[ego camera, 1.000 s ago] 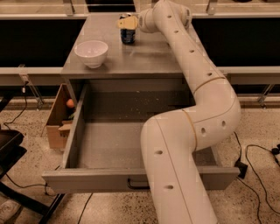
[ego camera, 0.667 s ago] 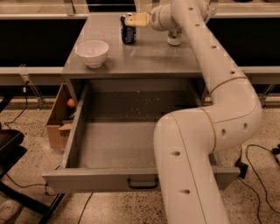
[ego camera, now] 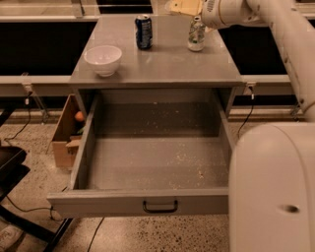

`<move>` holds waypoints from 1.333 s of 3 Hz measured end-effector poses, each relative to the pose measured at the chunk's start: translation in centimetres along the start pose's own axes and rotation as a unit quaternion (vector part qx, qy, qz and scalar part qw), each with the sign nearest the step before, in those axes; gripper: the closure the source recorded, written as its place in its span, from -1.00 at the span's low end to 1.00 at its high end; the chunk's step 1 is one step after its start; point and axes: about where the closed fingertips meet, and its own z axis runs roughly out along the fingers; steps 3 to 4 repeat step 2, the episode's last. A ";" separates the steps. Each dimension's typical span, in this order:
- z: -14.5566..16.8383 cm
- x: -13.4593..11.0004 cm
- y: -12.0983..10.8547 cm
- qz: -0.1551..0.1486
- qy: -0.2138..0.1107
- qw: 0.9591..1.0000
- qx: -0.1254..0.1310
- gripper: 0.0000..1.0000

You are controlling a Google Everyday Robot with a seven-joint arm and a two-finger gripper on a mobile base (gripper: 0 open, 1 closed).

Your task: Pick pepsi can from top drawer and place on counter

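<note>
The pepsi can (ego camera: 143,31) stands upright at the back of the counter (ego camera: 162,66), with nothing holding it. My gripper (ego camera: 183,6) is at the top edge of the view, up and to the right of the can and clear of it, partly cut off. The top drawer (ego camera: 155,160) is pulled fully out below the counter, and nothing shows on its speckled floor. Its dark bar handle (ego camera: 160,206) is on the front panel. My white arm (ego camera: 275,162) fills the right side and hides the drawer's right front corner.
A white bowl (ego camera: 103,59) sits on the counter's left side. A clear bottle (ego camera: 196,33) stands at the back right, just below the gripper. A cardboard box (ego camera: 64,135) with an orange object (ego camera: 79,116) stands on the floor at left. A black chair base (ego camera: 12,172) is lower left.
The gripper has drawn back from the pepsi can, to the right and up. The can now stands free on the counter. The arm swung right.
</note>
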 end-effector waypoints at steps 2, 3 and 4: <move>-20.3 -2.0 3.1 -0.018 -0.090 0.994 0.065 -1.00; -20.3 -2.0 3.1 -0.018 -0.090 0.994 0.065 -1.00; -20.3 -2.0 3.1 -0.018 -0.090 0.994 0.065 -1.00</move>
